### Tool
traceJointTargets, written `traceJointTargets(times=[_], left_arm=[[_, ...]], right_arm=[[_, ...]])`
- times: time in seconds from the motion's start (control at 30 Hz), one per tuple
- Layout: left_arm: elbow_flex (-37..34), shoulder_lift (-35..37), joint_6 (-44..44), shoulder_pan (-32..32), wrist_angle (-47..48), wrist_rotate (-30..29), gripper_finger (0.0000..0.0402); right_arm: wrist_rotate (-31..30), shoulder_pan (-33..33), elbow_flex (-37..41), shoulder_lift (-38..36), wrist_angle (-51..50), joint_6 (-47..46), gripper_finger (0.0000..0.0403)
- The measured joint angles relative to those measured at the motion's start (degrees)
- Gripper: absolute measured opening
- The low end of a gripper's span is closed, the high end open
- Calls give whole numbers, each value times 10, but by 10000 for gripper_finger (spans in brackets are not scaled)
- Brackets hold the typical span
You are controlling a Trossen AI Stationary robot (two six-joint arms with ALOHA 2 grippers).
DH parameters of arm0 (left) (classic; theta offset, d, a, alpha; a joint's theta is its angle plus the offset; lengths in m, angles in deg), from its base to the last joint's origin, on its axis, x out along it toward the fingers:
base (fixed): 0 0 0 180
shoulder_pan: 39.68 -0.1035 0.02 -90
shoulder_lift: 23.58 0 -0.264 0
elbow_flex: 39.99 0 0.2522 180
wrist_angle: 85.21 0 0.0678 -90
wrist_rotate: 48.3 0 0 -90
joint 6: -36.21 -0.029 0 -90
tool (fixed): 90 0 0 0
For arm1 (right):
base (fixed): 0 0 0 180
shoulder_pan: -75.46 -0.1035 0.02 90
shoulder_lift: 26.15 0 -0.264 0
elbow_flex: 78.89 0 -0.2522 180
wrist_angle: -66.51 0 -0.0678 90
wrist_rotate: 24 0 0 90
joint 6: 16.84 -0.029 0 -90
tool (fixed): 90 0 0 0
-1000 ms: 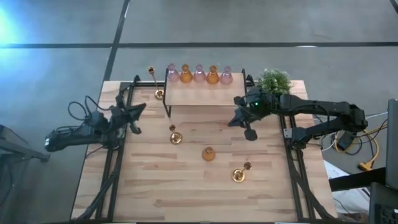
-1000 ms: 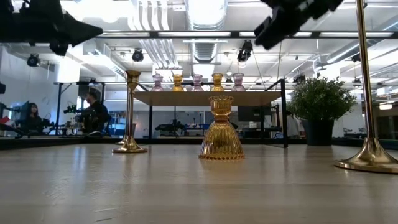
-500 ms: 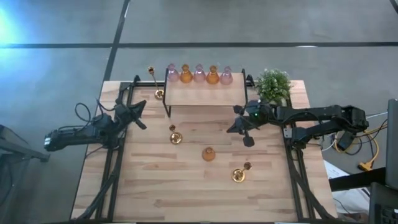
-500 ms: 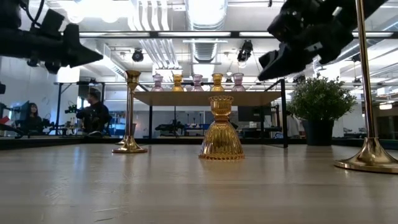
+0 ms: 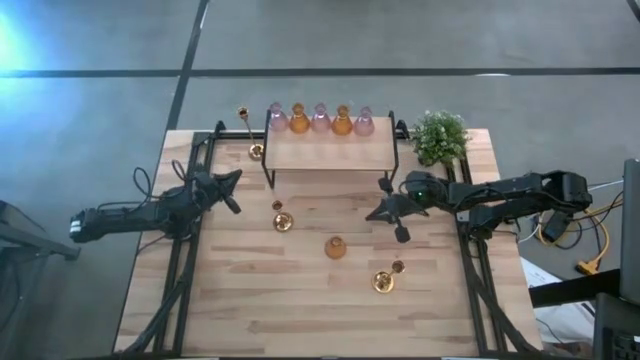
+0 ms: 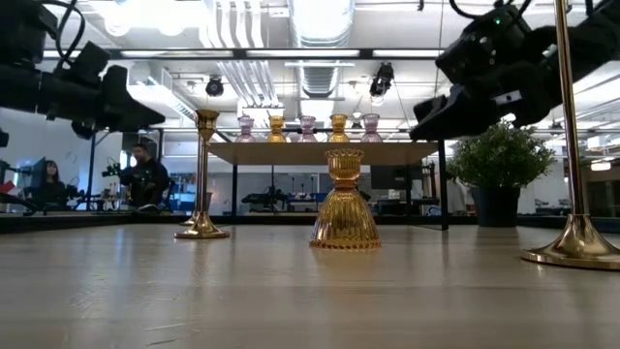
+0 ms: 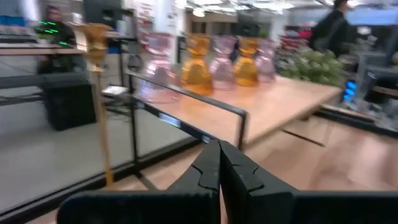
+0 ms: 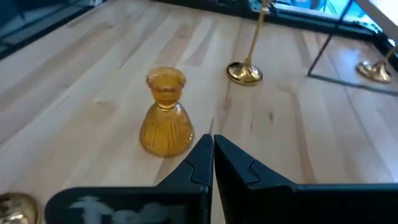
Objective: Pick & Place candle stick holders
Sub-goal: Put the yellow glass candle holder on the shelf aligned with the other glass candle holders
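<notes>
One amber glass holder [image 5: 335,247] [image 8: 166,115] [image 6: 344,199] stands on its wide base mid-table. Five more glass holders, pink and amber, stand in a row [image 5: 320,119] [image 7: 211,59] on a raised wooden shelf [image 5: 330,152]. Three gold candlesticks stand upright on round bases: by the shelf's left end [image 5: 252,140], left of centre [image 5: 283,221] and toward the near right [image 5: 384,281]. My left gripper [image 5: 234,180] [image 7: 219,149] hovers shut at the table's left side. My right gripper [image 5: 372,213] [image 8: 211,142] hovers shut, right of and beyond the amber holder, slanting down toward it.
A green potted plant [image 5: 440,136] [image 6: 499,174] stands at the far right corner. The shelf's black frame [image 5: 268,170] reaches down to the table. Black rails run along the table's left [image 5: 185,270] and right [image 5: 470,270] sides. People sit at desks beyond the table.
Both grippers have sunk toward the table and stayed shut. My right gripper has come down about as much as the left, drifting a little toward the near edge and the amber holder. My left gripper has dropped clearly and levelled out. No holder has moved.
</notes>
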Motion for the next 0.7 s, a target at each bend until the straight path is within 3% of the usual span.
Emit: traceJointTargets(times=[0.27, 0.7], left_arm=[[0, -47, 32, 0, 6, 111, 1], [-1, -97, 153, 0, -6, 142, 13]], right_arm=[[28, -8, 30, 41, 73, -34, 8], [159, -24, 7, 137, 96, -3, 8]])
